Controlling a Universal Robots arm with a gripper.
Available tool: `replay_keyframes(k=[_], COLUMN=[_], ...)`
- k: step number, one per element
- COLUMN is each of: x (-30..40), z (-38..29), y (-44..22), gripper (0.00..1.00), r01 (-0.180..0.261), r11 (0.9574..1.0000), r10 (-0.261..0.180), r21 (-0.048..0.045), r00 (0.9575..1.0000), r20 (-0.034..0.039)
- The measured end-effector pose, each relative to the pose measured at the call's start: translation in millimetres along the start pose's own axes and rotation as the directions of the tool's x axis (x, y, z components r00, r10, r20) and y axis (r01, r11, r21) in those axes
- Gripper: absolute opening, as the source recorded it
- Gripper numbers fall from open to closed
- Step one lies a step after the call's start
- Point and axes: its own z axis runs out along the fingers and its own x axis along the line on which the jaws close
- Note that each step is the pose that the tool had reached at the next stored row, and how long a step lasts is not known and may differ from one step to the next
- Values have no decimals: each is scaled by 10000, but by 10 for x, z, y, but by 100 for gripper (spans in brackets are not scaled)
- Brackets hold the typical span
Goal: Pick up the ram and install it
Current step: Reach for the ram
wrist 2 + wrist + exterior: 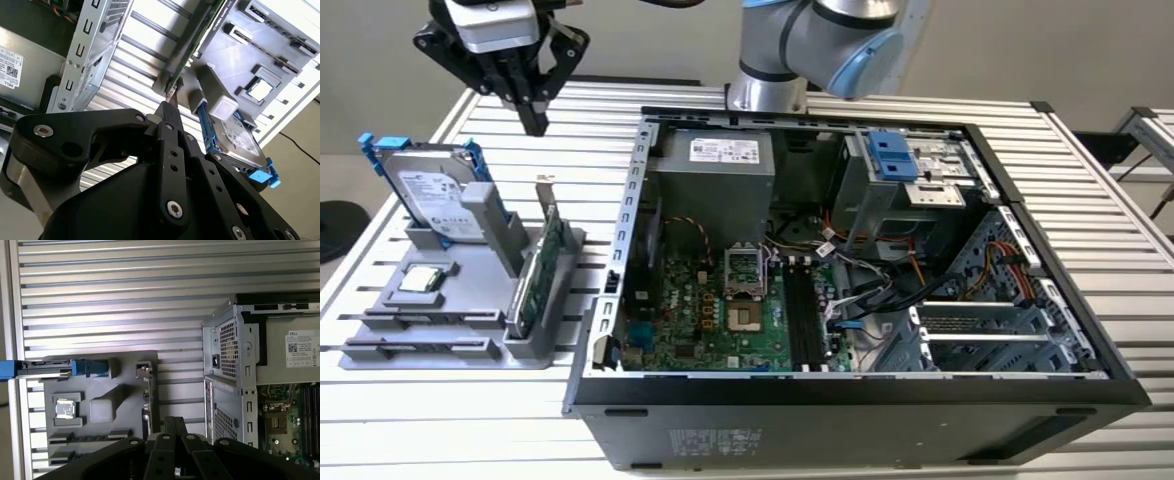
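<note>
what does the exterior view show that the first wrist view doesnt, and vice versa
Exterior view adds: the whole open black computer case, its blue-tabbed drive cage and the arm's silver base. First wrist view adds: the outer face of the case's perforated silver rear panel. Both show: the grey parts holder, the square silver processor chip on it, the blue-railed silver hard drive and the shut black end effector.

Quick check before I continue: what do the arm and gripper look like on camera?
The arm is silver-grey tubing with a light blue joint cap. The gripper has a pale grey body and black linkage fingers joined by silver screws, narrowing to slim tips.
</note>
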Motion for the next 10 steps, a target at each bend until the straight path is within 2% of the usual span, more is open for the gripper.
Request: replay_keyframes(k=[10], x=[179], z=[-4], y=[-12], gripper=[0], r01=[-1], r11=[10000], r10=[1], r21=[0], r00=[10000], r20=[0])
